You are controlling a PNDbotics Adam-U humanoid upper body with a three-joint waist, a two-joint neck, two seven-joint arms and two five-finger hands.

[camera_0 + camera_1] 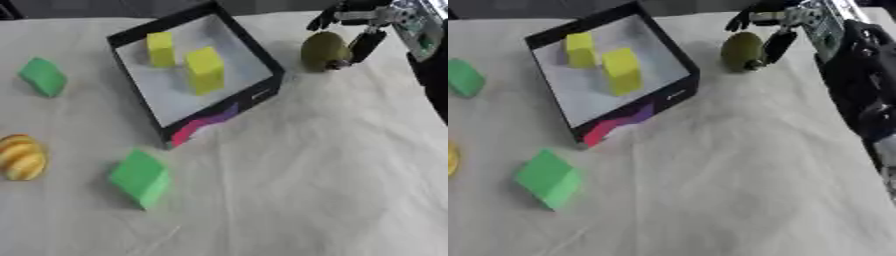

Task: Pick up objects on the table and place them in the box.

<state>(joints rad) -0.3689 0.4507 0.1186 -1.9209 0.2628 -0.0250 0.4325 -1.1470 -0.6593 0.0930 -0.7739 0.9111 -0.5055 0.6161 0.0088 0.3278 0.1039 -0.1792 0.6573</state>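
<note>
The right hand (363, 30) is reaching down with its fingers open beside the round green fruit (324, 51), just right of the box (262, 55). Two yellow blocks (204, 69) are sitting inside the box.

Box (262, 55) sits toward the table's (332, 175) far edge, left of centre, turned askew. Two blocks stand in it: one (160, 48) near the far wall, the other (206, 69) just right of and before it. Round fruit (324, 50) on the table right of the box, near the far right corner, right hand (360, 30) at its right side, touching. Block (43, 76) near the left edge, left of the box. Striped object (21, 156) at the left edge, nearer. Another block (141, 177) before the box, right of the striped object.
</note>
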